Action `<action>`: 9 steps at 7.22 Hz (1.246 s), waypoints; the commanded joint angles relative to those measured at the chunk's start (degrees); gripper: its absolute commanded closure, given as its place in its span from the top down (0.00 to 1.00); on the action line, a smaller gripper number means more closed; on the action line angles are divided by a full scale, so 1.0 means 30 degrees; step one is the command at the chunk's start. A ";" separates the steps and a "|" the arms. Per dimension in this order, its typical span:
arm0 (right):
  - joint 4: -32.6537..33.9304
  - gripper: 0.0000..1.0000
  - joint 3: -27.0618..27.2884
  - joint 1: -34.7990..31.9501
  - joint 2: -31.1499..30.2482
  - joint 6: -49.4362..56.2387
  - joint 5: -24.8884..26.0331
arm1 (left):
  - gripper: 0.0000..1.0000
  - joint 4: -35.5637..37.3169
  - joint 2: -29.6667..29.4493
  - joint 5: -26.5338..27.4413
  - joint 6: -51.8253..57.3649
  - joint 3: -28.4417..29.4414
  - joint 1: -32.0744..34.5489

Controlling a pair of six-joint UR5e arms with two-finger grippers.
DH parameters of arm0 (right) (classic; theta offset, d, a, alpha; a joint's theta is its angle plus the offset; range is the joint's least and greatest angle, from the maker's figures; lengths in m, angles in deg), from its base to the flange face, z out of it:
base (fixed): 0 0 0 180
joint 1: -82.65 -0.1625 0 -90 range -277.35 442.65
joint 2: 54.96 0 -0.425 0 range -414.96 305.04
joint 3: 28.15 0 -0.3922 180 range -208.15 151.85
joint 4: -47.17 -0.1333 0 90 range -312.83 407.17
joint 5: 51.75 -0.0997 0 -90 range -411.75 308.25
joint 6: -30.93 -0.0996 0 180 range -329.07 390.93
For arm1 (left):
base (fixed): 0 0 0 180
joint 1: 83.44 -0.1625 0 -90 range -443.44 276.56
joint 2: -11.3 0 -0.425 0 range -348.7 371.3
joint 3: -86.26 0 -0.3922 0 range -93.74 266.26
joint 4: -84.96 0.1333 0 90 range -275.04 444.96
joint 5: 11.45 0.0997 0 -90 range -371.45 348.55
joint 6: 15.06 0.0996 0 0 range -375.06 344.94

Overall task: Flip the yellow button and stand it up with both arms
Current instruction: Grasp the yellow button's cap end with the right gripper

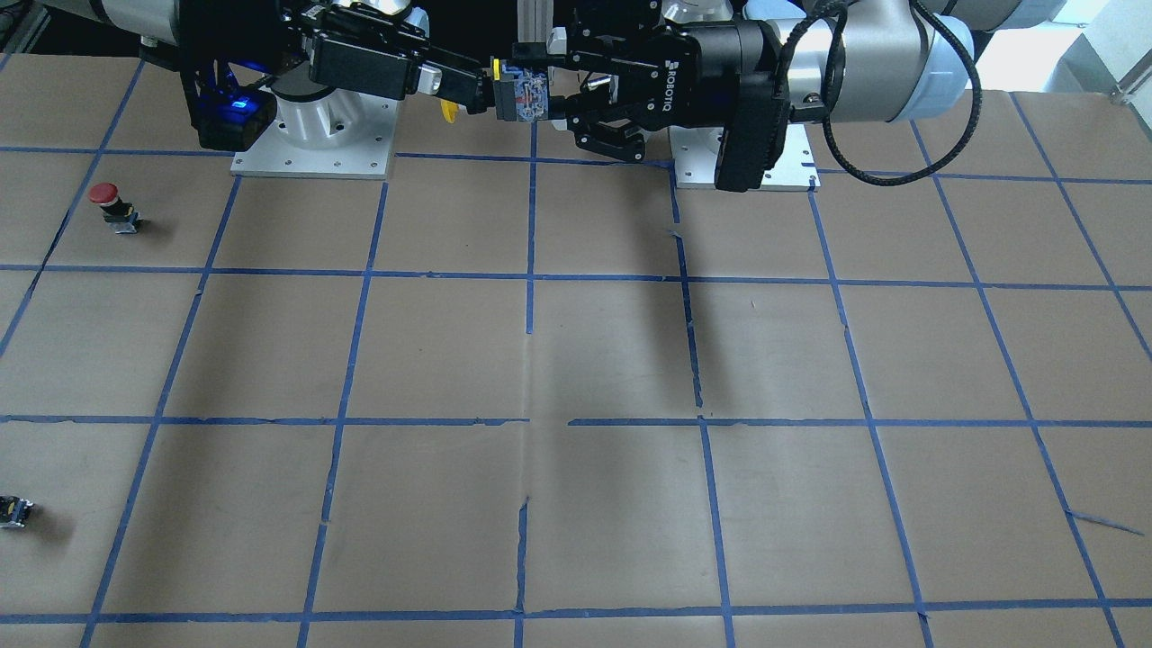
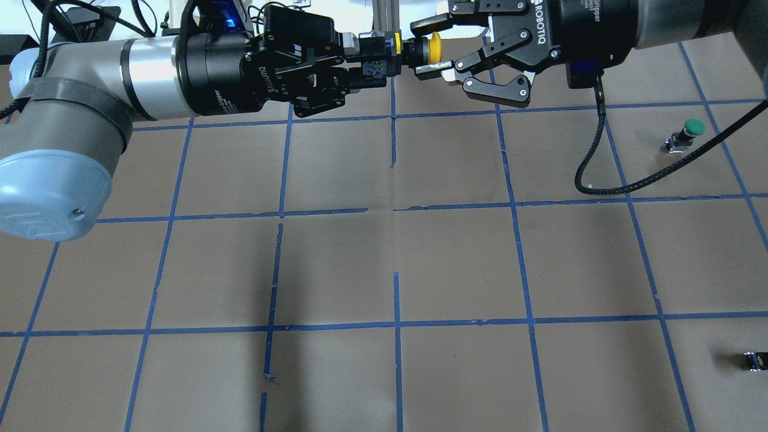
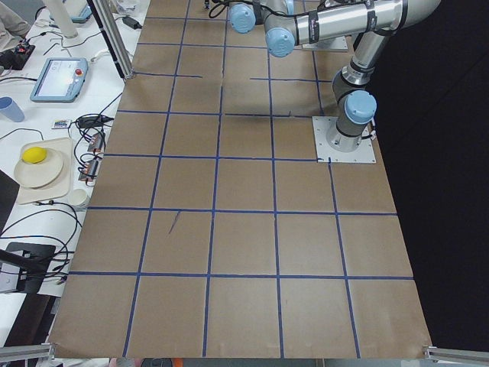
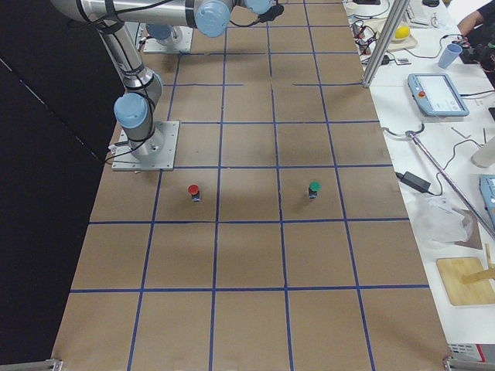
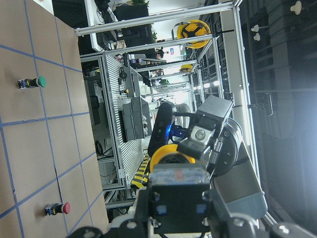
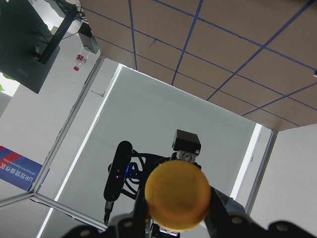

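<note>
Jaws of the left gripper [image 2: 372, 60] clamp the base of the yellow button [image 2: 433, 48], held level in the air above the table [image 2: 456, 264]; beyond its cap, the right gripper [image 2: 423, 48] has jaws on either side, contact impossible to tell.

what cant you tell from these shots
- Whether the right hand touches the yellow button: overhead, its fingers flank the cap and hide the contact; in the front view its body covers most of the cap.
- In both side views, this hand and the left hand: mostly cut off by the top edge.
- The whole of the green button in the front view and of the red button in the overhead view: cut off by the frame edge.
</note>
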 commanded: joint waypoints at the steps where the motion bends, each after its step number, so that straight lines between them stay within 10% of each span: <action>1: -0.0028 0.07 0.0005 0.0029 0.0000 -0.0008 -0.0033 | 0.29 0.0031 0.0011 -0.0007 0.0000 -0.0037 -0.0001; 2: -0.0028 0.06 0.0005 0.0029 0.0001 -0.0008 -0.0033 | 0.37 0.0031 -0.0018 0.0051 -0.0058 -0.0066 -0.0001; 3: -0.0028 0.06 0.0005 0.0029 0.0001 -0.0008 -0.0033 | 0.85 0.0060 0.0039 0.0139 -0.0696 -0.0299 -0.0001; 4: 0.0001 0.05 0.0005 0.0058 0.0001 -0.0037 -0.0004 | 1.00 0.0147 0.0127 0.0227 -0.0848 -0.0475 -0.0001; 8: 0.0436 0.04 -0.0054 0.0583 0.0118 0.0137 0.0752 | 1.00 0.2683 -0.0133 0.0576 -0.4527 -0.0448 -0.0146; 9: 0.1165 0.04 -0.0025 0.1601 0.0234 0.0399 0.2788 | 1.00 0.3683 -0.0339 0.3044 -0.5498 -0.0274 -0.0176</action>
